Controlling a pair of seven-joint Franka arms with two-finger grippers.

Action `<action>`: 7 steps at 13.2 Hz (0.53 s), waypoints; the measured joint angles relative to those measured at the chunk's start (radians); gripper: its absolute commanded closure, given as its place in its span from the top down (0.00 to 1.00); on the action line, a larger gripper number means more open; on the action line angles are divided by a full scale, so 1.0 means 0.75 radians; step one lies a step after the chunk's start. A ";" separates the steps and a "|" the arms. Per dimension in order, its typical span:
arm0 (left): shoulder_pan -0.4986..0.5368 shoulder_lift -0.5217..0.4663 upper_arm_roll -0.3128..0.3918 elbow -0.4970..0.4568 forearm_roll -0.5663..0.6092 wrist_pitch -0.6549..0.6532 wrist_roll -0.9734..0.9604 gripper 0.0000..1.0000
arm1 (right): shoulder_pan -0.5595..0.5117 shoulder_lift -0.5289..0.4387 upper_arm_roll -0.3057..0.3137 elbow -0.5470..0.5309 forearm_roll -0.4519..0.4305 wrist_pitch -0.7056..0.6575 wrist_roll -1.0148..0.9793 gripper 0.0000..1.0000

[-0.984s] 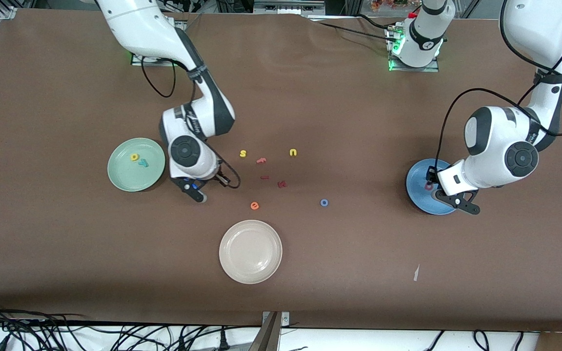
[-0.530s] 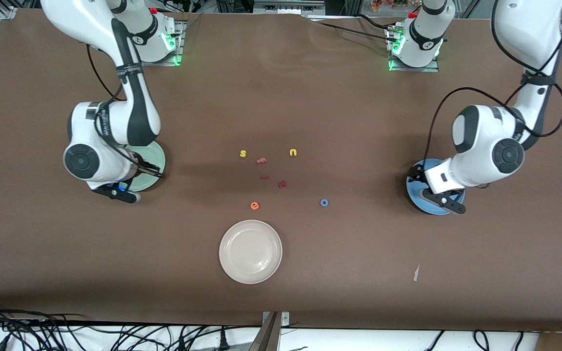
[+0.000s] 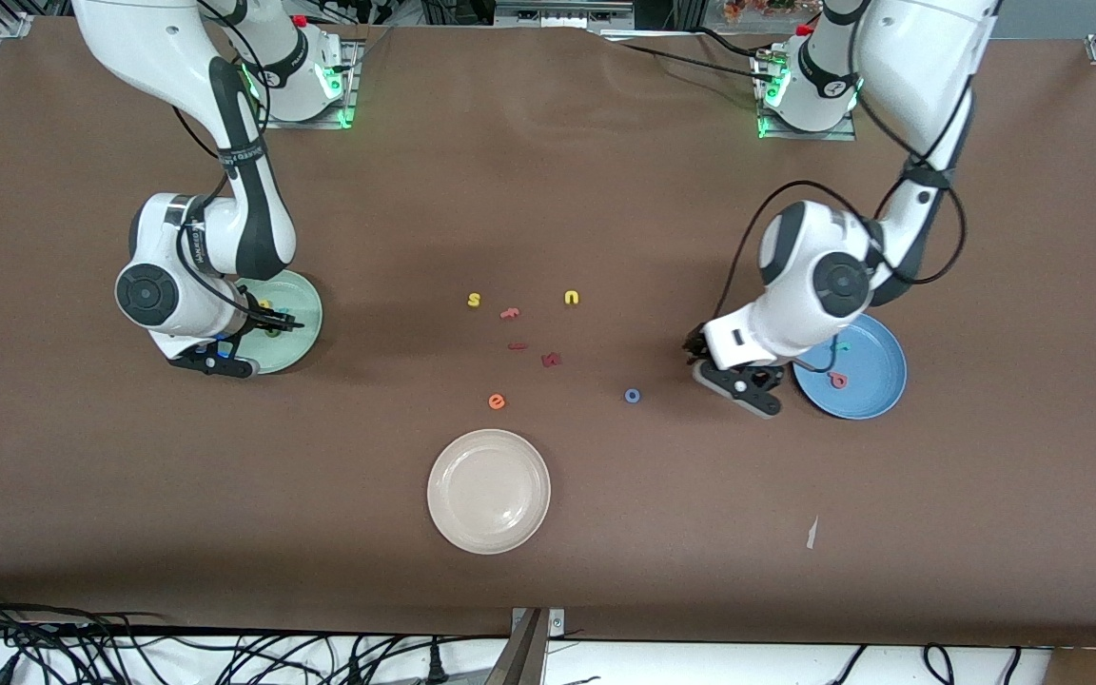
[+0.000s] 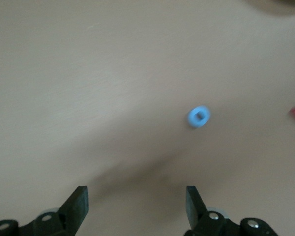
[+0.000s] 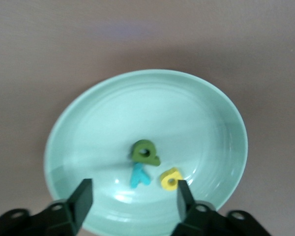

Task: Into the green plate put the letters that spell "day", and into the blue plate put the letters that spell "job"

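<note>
Right gripper (image 5: 132, 189) over the green plate (image 3: 305, 323), fingers (image 5: 83, 194) spread wide, nothing between them. Green plate well off toward the right arm's end of the table from the cream plate (image 3: 443, 457), and farther from the front camera than it. In the green plate, all three letters of "day", bunched near the middle: olive-green letter with a stem (image 5: 145, 152), teal "y" (image 5: 139, 175) touching it, yellow rounded letter (image 5: 170, 179) just beside both. Left gripper (image 4: 136, 196) low over bare tabletop, fingers (image 4: 192, 199) likewise wide apart and empty. Blue plate (image 3: 876, 381) well off toward the left arm's end from the cream plate, also farther from the camera than it. In the blue plate, coral "b" (image 3: 837, 381) and thin teal "j" (image 3: 843, 347), a little apart. Blue ring "o" (image 3: 633, 395) not yet in any plate: flat on the table, farther from the camera than the cream plate and toward the left arm's end from it, near the left gripper but not touched by it. Loose on the table farther from the camera than the cream plate: orange "e" (image 3: 497, 401) nearest that plate, then dark red letters (image 3: 551, 360), then yellow "s" (image 3: 474, 300) and yellow "u" (image 3: 572, 298) farthest from it. Nothing in the cream plate.
</note>
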 measured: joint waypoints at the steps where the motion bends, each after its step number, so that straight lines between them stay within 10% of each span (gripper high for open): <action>1: -0.055 0.037 0.008 0.031 0.000 0.022 -0.079 0.88 | 0.001 -0.016 -0.001 0.065 0.000 -0.092 0.000 1.00; 7: -0.231 0.225 0.118 0.225 0.000 0.062 -0.265 0.88 | 0.003 -0.101 -0.059 0.463 0.002 -0.487 -0.122 1.00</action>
